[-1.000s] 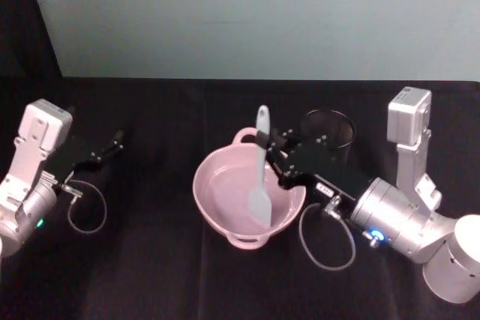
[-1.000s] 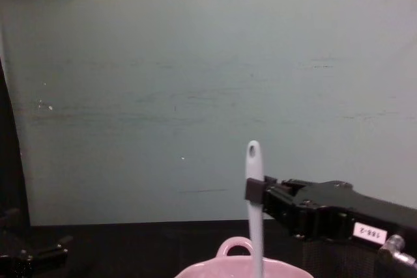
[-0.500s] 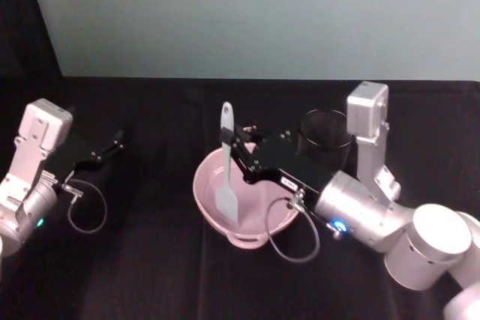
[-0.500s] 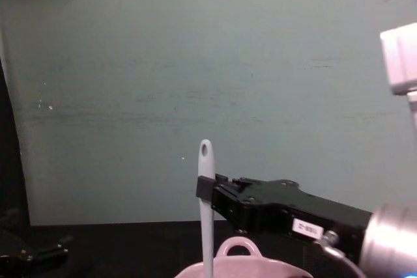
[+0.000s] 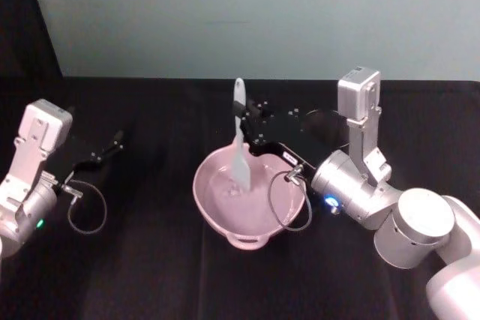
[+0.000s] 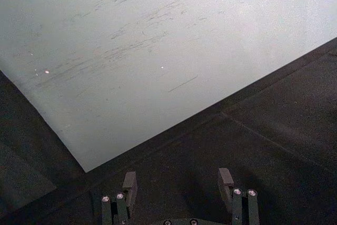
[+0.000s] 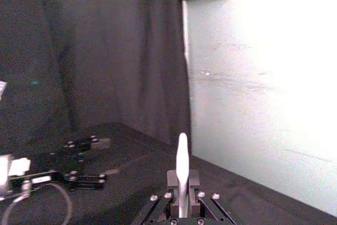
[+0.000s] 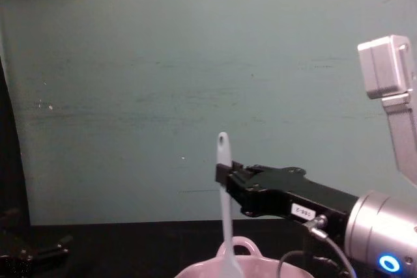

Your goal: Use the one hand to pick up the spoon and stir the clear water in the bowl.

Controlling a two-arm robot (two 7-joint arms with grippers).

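Spoon (image 5: 239, 144) shifted right inside the bowl (image 5: 214, 207), pinched in right pincer (image 5: 246, 127); left pincer (image 6: 179, 179) parked, spread.

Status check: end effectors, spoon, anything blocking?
Right end effector shut on spoon, handle upright, blade down in bowl. Left end effector open, parked far left. Nothing blocking the bowl.

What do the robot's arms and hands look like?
Silvery-grey round arms, each with a white box near the wrist. The right gripper is black and flat-jawed, with a small white label and a looping cable. The left gripper is black too.
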